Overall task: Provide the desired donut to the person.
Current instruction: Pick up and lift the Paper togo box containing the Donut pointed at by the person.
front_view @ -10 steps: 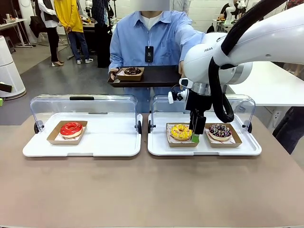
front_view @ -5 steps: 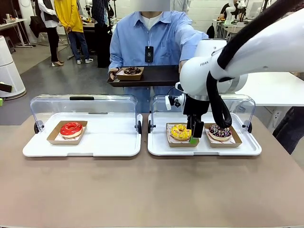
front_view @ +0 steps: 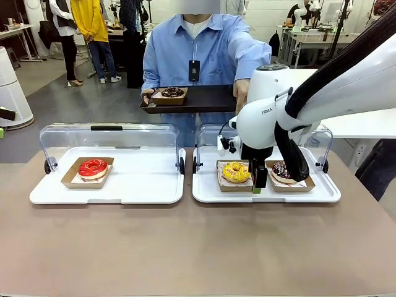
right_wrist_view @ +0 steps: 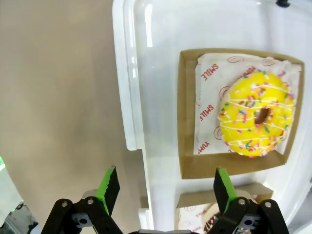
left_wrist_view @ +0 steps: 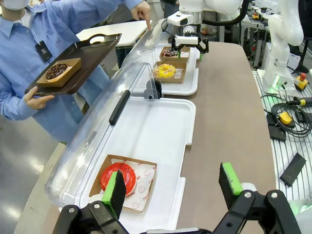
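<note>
Yellow sprinkled ring donut (right_wrist_view: 257, 113) sits in brown card tray (right_wrist_view: 184, 97); right gripper (right_wrist_view: 163, 183) hovers adj., released; left gripper (left_wrist_view: 173, 187) released too.

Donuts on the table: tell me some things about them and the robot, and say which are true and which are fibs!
The red donut is the only one on the left white tray. True.
The right gripper is squeezing the yellow donut. False: its jaws are open and hold nothing.
The person holds a dark tray with a chocolate donut on it. True.
The yellow donut is plain. False: it has coloured sprinkles and white stripes.
Both clear lids are shut. False: both stand open.
</note>
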Controlling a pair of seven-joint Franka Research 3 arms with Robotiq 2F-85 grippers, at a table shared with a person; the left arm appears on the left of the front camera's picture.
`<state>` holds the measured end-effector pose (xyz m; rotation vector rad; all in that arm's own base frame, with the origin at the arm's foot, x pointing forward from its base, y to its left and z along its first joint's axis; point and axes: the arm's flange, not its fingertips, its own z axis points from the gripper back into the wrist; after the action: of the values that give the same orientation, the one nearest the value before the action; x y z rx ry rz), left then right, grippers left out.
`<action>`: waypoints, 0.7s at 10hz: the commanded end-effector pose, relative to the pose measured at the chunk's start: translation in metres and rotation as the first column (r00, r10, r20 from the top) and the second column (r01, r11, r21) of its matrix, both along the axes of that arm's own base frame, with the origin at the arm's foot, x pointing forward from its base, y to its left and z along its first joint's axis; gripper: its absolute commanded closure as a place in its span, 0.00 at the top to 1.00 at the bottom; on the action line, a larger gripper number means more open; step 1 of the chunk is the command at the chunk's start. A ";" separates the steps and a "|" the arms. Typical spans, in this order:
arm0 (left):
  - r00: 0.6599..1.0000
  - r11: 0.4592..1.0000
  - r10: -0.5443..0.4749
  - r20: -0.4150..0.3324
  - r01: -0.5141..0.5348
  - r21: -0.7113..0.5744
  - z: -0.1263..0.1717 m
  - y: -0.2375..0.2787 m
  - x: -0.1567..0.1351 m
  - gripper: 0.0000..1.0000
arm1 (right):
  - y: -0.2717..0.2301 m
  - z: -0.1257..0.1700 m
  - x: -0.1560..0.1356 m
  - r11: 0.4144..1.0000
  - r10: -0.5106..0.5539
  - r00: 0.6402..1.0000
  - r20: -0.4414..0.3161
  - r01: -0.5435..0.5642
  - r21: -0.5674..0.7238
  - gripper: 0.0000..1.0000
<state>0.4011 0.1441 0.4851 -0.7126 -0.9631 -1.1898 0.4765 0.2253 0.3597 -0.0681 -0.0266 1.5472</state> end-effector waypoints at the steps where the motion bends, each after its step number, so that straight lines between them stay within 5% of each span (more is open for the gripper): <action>1: 1.000 1.000 0.014 -0.004 -0.014 -0.013 0.001 0.000 -0.001 1.00 | 0.002 -0.006 0.007 1.000 -0.005 1.000 -0.024 0.006 0.019 1.00; 7: 1.000 1.000 0.014 -0.004 -0.014 -0.013 0.001 0.000 -0.001 1.00 | -0.005 -0.011 0.025 0.999 0.028 1.000 -0.010 -0.028 0.022 1.00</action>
<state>0.4011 0.1441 0.4851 -0.7126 -0.9631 -1.1898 0.4958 0.2233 0.3521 -0.0508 -0.0262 1.5519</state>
